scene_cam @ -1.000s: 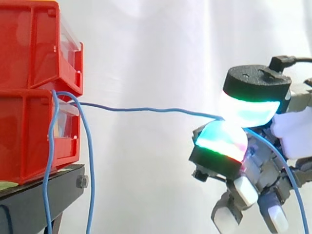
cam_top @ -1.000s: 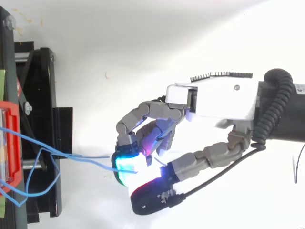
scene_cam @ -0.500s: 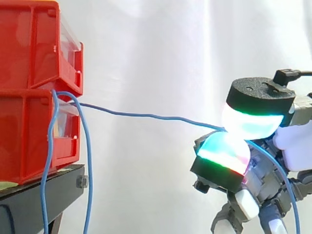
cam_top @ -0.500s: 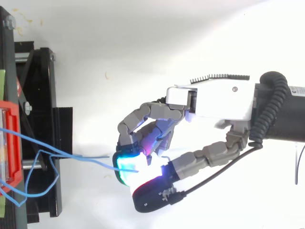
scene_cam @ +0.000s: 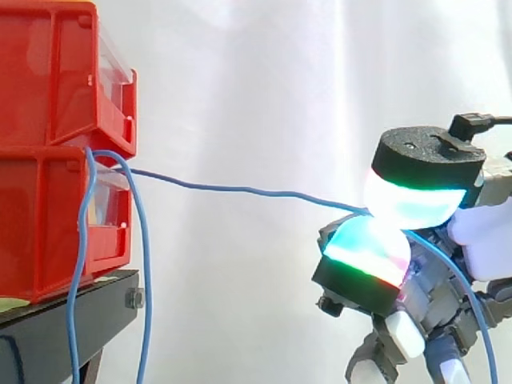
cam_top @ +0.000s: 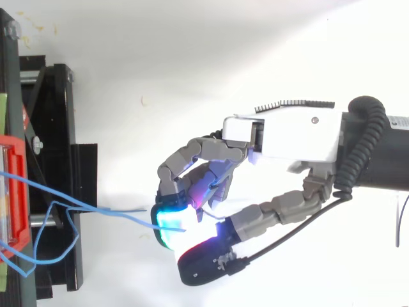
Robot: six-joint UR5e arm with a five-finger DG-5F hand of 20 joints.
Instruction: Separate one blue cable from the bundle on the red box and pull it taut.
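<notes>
Right of the red box, our hand pinches one blue cable between its pads; it sags a little, so we judge a pull rightward comes next.

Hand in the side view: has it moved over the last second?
Yes, slightly: the hand, pinching the blue cable, sits a little lower and farther right of the red bins than before.
</notes>
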